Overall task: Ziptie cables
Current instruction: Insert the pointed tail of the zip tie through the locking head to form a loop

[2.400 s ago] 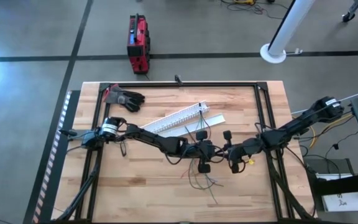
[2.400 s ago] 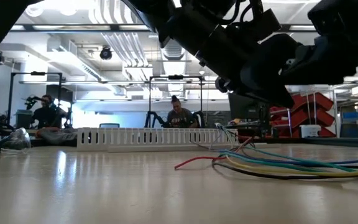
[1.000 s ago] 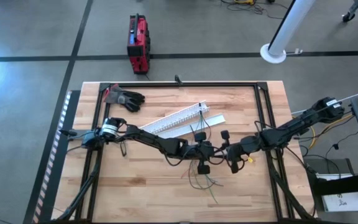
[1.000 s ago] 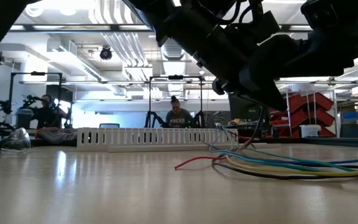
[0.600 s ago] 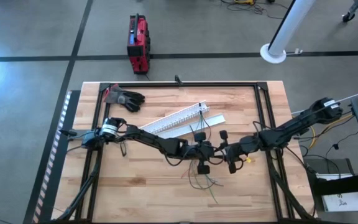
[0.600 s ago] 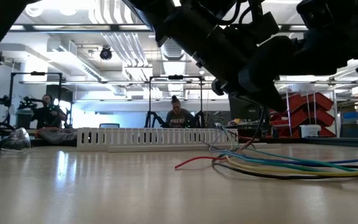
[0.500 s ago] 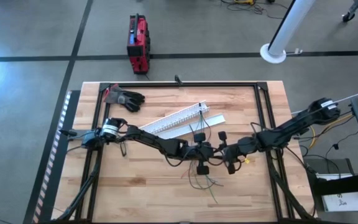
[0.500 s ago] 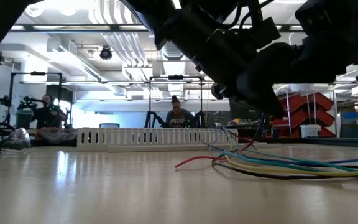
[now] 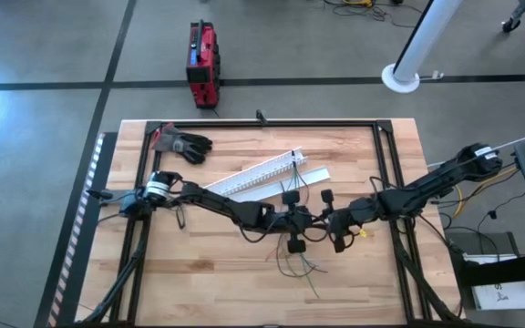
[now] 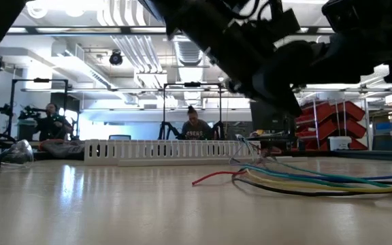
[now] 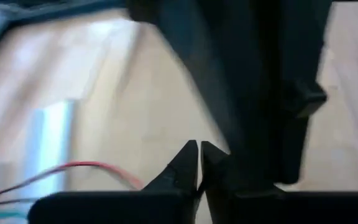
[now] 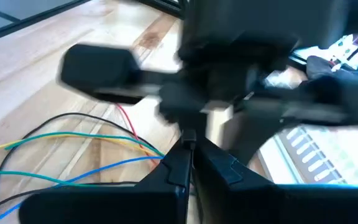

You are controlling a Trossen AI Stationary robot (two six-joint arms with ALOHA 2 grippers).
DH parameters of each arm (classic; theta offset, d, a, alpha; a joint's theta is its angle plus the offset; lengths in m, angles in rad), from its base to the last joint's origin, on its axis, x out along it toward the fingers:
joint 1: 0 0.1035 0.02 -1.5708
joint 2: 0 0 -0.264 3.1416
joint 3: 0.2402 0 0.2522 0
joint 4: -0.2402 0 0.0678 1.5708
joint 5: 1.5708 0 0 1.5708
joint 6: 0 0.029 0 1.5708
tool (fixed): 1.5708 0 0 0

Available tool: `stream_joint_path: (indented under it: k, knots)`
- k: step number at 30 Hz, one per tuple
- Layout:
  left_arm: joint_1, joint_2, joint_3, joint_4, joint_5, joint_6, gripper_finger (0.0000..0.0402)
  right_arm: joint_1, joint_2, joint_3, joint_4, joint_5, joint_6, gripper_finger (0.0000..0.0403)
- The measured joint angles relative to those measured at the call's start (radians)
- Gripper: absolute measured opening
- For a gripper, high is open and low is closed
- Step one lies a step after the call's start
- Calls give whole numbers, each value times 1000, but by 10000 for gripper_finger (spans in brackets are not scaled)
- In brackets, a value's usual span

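Observation:
The cables (image 9: 297, 262), thin green, red, blue, yellow and dark wires, lie loose on the wooden table near its middle; they also show low on the table (image 10: 305, 178) and in the right wrist view (image 12: 73, 155). My left gripper (image 9: 313, 219) and my right gripper (image 9: 332, 221) face each other tip to tip just above the bunch's far end. Both are shut, as their wrist views show: left gripper (image 11: 199, 163), right gripper (image 12: 189, 149). Nothing plainly shows between either pair of fingers. A red wire (image 11: 86, 168) lies beside the left fingers.
A long white slotted channel (image 9: 258, 173) with its flat lid (image 9: 315, 175) lies slanting behind the grippers. A black glove (image 9: 182, 144) sits at the far left corner. A black frame (image 9: 244, 123) borders the table. People (image 10: 196, 128) sit in the room beyond.
My right gripper has moved a little toward the table's left edge, closer to my left gripper. In the low view both dark grippers have shifted left and slightly up over the cables, which have mostly stayed where they were.

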Motion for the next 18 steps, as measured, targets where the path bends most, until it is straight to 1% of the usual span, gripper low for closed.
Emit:
stream_joint_path:
  k: [3,7,10,18]
  knots:
    - [-8,-40,0,-32,-43,21,24,0,-25,1,-9,-7,-3,2]
    - [-15,-88,1,-119,-44,21,63,-9,-24,2,-15,-12,-12,1]
    - [-21,-118,1,-197,-45,-5,96,-12,-10,0,-24,-12,-10,0]
    - [-29,-126,-5,-240,-43,-43,174,-12,24,-1,-15,-20,-9,0]
